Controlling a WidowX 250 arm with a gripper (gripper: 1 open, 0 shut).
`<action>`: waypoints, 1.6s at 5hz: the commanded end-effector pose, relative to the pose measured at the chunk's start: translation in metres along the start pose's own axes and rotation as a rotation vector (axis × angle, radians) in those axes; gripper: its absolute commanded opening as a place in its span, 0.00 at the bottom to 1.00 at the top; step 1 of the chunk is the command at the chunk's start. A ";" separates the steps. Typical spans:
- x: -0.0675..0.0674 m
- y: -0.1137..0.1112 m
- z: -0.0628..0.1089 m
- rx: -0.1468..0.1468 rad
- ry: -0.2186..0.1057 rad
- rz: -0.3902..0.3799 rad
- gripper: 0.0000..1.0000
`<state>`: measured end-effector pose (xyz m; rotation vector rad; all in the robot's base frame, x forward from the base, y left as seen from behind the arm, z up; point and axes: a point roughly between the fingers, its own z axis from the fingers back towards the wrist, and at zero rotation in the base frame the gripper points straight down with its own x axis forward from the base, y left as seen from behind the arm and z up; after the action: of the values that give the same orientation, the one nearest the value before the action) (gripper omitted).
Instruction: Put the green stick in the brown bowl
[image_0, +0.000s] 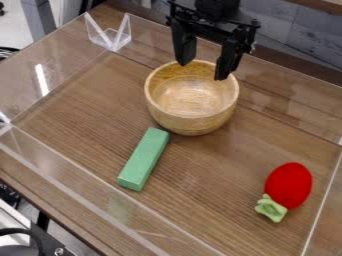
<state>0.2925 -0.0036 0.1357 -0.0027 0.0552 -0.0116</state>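
The green stick (143, 159) lies flat on the wooden table (201, 205), near and slightly left of the brown bowl (193, 97), outside it and angled toward it. Above the bowl's far side is the black gripper (206, 62), its jaws spread wide and holding nothing; the red toy (289, 186) lies at near right, and a clear plastic object (110, 34) stands at far left.

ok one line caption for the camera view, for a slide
Open gripper above the brown bowl, green stick and red toy on the table
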 end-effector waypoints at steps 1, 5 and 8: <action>-0.004 0.010 -0.005 -0.003 0.018 -0.007 1.00; -0.063 0.038 -0.044 0.003 -0.013 -0.001 1.00; -0.058 0.038 -0.090 -0.011 -0.022 0.252 1.00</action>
<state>0.2258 0.0327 0.0430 -0.0095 0.0643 0.2341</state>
